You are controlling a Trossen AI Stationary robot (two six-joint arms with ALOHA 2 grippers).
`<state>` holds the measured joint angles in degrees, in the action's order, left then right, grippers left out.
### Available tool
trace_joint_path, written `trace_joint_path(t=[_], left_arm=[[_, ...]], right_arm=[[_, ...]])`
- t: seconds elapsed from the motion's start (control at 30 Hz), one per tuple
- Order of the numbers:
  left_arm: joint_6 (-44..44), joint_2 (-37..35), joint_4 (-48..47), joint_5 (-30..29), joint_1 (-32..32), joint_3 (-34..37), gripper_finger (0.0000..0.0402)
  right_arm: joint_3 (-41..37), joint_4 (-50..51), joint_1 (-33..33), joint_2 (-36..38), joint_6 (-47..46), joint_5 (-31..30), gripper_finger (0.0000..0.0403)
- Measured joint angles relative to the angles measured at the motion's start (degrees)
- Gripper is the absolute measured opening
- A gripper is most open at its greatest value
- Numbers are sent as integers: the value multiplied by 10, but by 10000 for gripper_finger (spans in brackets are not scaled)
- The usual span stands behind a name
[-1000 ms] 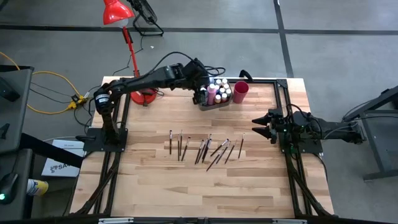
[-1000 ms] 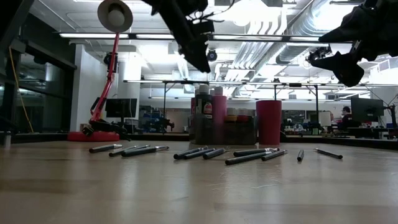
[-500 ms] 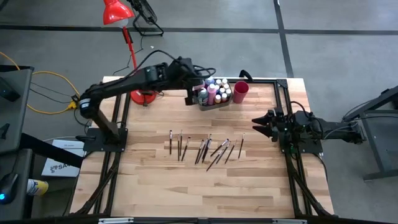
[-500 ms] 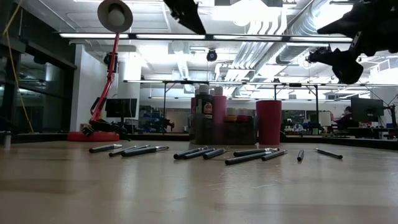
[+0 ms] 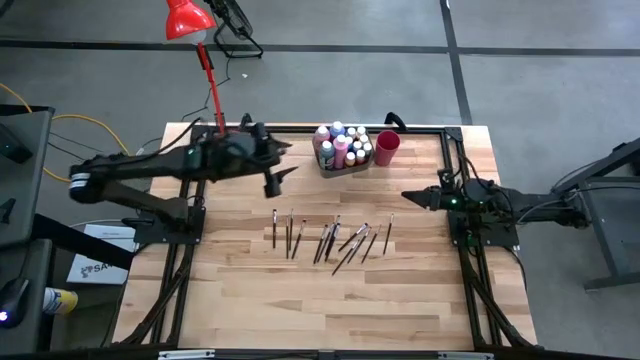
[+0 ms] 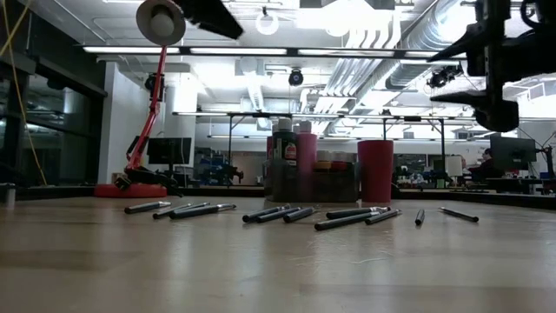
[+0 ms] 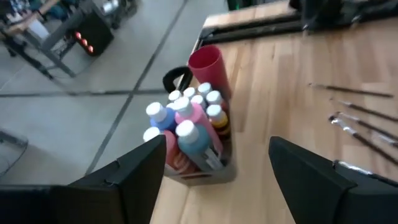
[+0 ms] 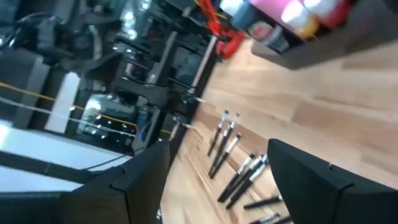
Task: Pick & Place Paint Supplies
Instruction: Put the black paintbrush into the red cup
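Note:
Several small paint bottles (image 5: 343,145) with white caps stand upright in a grey bin (image 7: 205,174) at the table's far edge, beside a red cup (image 5: 387,147). Several thin dark-handled brushes (image 5: 330,237) lie flat in a loose row mid-table. My left gripper (image 5: 278,172) is open and empty, in the air left of the bin; its wrist view shows the bottles (image 7: 186,130) ahead between the fingers. My right gripper (image 5: 410,197) is open and empty above the table's right side, pointing left; its wrist view shows the brushes (image 8: 231,155).
A red desk lamp (image 5: 190,20) stands at the far left corner on a red base (image 6: 130,189). Black frame rails (image 5: 450,135) run along the table's far edge and both sides. Bare wood lies between the brushes and the near edge.
My left gripper has drawn back from beside the bin toward the table's left and slightly nearer, rising in the low view. My right gripper has rolled about its own axis while staying in place. Bottles, bin and brushes have not moved.

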<state>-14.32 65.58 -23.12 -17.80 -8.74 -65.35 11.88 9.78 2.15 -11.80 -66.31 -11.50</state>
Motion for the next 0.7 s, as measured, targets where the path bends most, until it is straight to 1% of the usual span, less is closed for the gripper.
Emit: trace_joint_path(t=[0.07,0.13,0.27,0.4,0.57,0.63,0.7], left_arm=[[3,-44,39,0,9,50,277],[8,-89,55,-1,15,100,277],[24,-182,76,0,13,194,277],[34,-277,107,19,13,278,277],[53,-378,116,35,13,342,277],[56,-410,114,40,13,360,277],[56,-437,115,44,13,373,277]], right_arm=[[12,0,0,-34,-23,0,266],[31,6,0,-74,-35,0,266],[98,50,0,-169,-62,-6,266],[187,195,0,-266,-120,-13,266],[280,377,0,-385,-213,-9,266],[300,419,2,-427,-241,1,266],[303,427,7,-462,-263,22,266]])
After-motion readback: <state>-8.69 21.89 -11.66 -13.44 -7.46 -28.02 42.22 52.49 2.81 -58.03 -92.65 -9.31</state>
